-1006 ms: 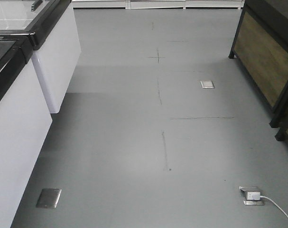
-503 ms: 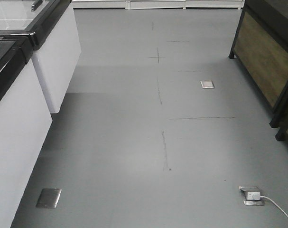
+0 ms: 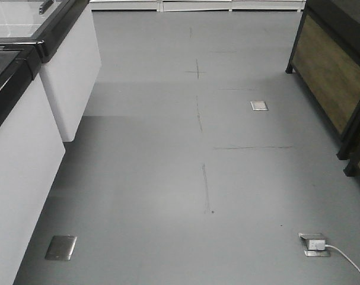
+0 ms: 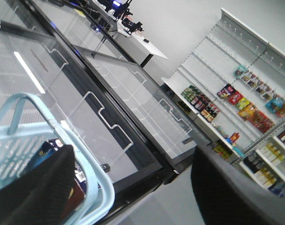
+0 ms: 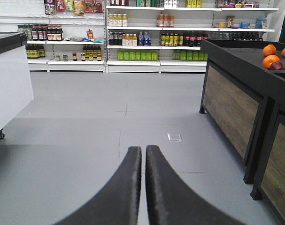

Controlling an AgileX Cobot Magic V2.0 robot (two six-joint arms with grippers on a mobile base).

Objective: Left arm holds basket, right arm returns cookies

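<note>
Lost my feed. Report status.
Right fingers shut, empty. Left fingers spread beside basket; dark carton inside. Aisle ahead clear.

Light blue basket (image 4: 100, 183), navy carton (image 4: 42, 151) inside

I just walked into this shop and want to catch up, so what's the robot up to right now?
A two-armed robot stands in a shop aisle. Its left gripper is at a light blue basket beside a glass-topped freezer. A dark blue box lies inside the basket, but the grip itself isn't clear. The right gripper is shut and empty, pointing down the aisle toward the shelves.
</note>
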